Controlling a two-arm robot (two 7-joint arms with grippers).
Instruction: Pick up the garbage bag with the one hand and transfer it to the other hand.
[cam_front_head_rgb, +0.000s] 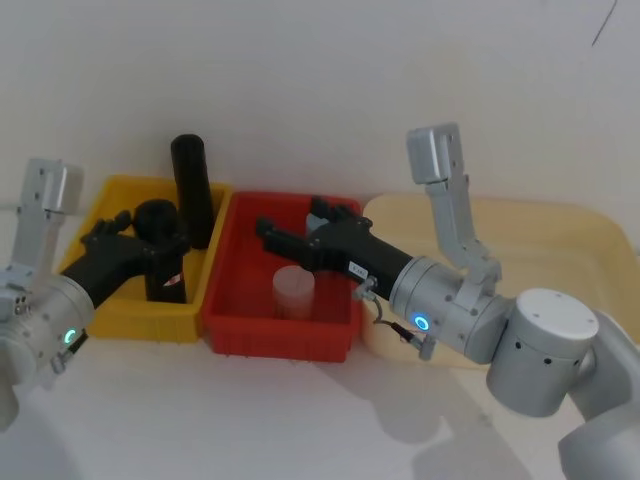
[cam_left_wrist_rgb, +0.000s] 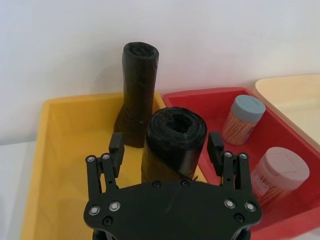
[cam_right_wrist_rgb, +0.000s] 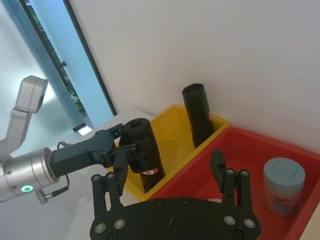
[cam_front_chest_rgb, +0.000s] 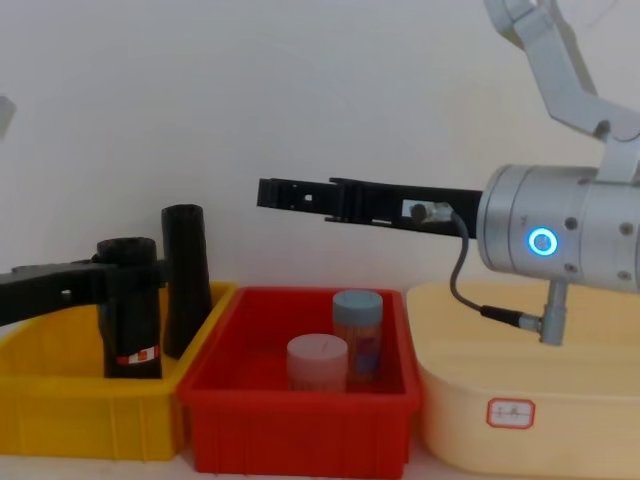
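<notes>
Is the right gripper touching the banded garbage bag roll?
Apart. The chest view shows the right gripper above the red bin, bare wall between it and the garbage bag.

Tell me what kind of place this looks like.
Likely a robot test bench: a bare white wall, a yellow bin, red bin and beige tray in a row, the left gripper open around the garbage bag in the yellow bin, the right gripper open above the red one.

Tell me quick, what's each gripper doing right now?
Left gripper: open, fingers either side of the bag.
Right gripper: open, empty, above the red bin.
</notes>
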